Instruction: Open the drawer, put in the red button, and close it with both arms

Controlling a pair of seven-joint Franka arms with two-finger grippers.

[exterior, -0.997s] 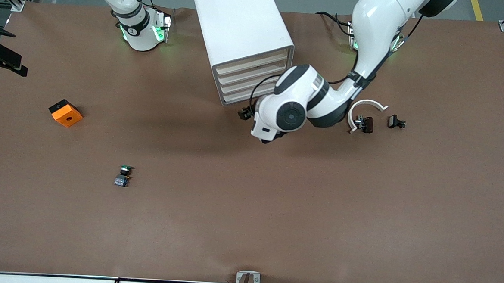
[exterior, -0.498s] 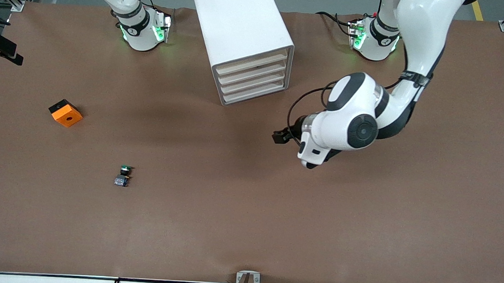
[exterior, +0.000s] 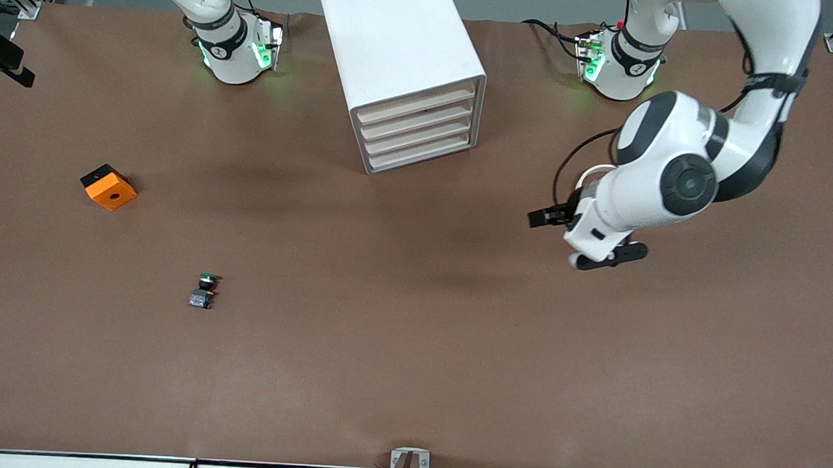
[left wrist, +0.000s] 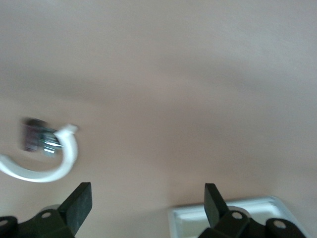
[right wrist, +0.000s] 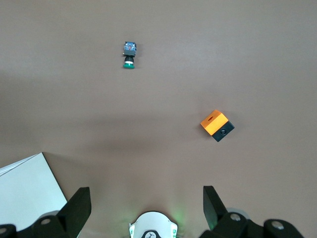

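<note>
The white cabinet [exterior: 398, 47] stands between the two arm bases, and its top drawer [exterior: 418, 102] is shut like the three below. A small blurred piece with a dark red end, apparently the red button [left wrist: 34, 135], lies against a white C-shaped ring [left wrist: 54, 171]. In the front view the left arm covers it. My left gripper [exterior: 609, 258] [left wrist: 147, 193] hangs open and empty over bare table beside the ring, on the cabinet's side. My right gripper [right wrist: 146, 198] is open and empty, high above the right arm's base [right wrist: 153, 229].
A green-capped button [exterior: 204, 291] [right wrist: 129, 54] lies nearer the front camera, toward the right arm's end. An orange and black block [exterior: 109, 187] [right wrist: 217, 125] sits farther toward that end. Part of the ring [exterior: 589, 173] shows past the left arm.
The left arm has swung away from the cabinet's front toward its own end of the table and now covers the ring and the pieces there. The drawers stay shut.
</note>
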